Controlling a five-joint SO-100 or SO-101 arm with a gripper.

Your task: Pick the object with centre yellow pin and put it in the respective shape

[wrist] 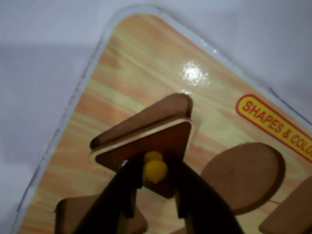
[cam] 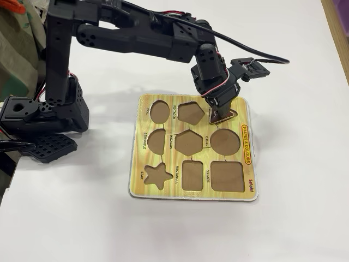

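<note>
The triangle piece [wrist: 163, 144] is dark red-brown with a yellow pin [wrist: 155, 170] at its centre. My gripper [wrist: 155, 174] is shut on the pin, one black finger on each side. The piece lies tilted over the triangle recess [wrist: 146, 117] of the wooden shape board [wrist: 146, 63], shifted a little toward the camera, its edge overlapping the rim. In the fixed view the gripper [cam: 217, 112] holds the piece [cam: 227, 115] at the board's [cam: 143, 185] top right corner.
The board's other recesses are bare: oval [cam: 159, 111], pentagon [cam: 191, 112], semicircle [cam: 156, 140], hexagon [cam: 189, 142], circle [cam: 225, 141], star [cam: 157, 174], rectangle [cam: 192, 175], square [cam: 227, 176]. The arm base [cam: 49, 114] stands left of the board on a white table.
</note>
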